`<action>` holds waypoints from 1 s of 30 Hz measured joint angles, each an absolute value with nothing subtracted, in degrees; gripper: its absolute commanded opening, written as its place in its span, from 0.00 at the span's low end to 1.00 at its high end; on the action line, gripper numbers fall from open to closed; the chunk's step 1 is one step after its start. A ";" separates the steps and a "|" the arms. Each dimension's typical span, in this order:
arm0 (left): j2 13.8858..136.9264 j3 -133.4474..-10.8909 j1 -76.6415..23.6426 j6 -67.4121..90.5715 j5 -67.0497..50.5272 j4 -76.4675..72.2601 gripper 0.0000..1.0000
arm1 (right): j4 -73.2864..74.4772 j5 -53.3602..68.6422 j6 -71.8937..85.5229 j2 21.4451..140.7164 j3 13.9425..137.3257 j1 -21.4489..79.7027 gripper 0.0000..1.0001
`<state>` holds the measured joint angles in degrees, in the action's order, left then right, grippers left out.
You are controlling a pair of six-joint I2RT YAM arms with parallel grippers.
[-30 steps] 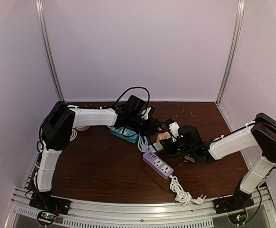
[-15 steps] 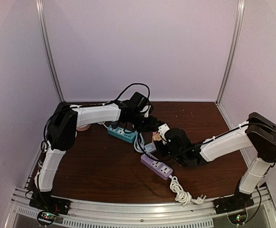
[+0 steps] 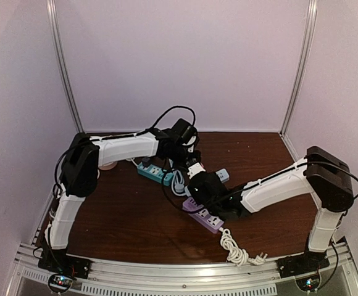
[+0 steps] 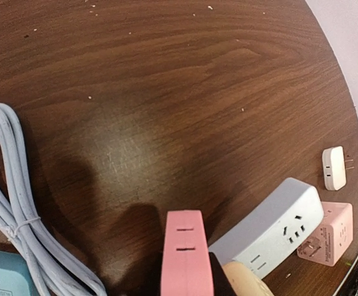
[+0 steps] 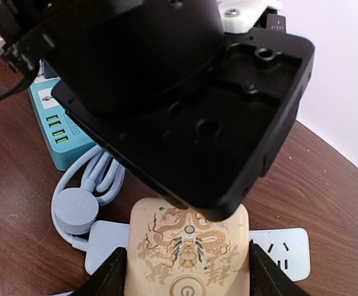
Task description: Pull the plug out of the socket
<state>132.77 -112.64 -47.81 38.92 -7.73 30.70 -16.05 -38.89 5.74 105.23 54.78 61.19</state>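
I read the socket [image 5: 188, 250] as the cream block printed with a gold dragon, with a round power symbol near its lower edge. It sits upright and square, held in the air above the pale blue power strip. The strip lies flat, and its free end, with slanted slots facing up, sticks out at 3 o'clock of the socket; the middle is hidden under the socket

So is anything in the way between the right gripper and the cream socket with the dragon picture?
No. The right gripper clamps the cream dragon-patterned socket from both sides, in the air above the pale blue power strip. But the left arm's black wrist housing hangs close over the socket's far edge, so pulling the plug off might bump that.
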 measured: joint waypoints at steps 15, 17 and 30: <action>129.47 -106.67 -47.77 48.93 -7.55 26.41 0.00 | -15.57 -41.21 4.23 105.41 55.11 62.70 0.24; 129.29 -106.48 -47.70 50.37 -7.55 26.41 0.00 | -15.64 -41.21 4.23 105.41 55.11 62.76 0.22; 129.25 -107.83 -47.46 51.81 -7.42 28.69 0.00 | -17.47 -41.87 4.71 105.41 54.43 63.24 0.22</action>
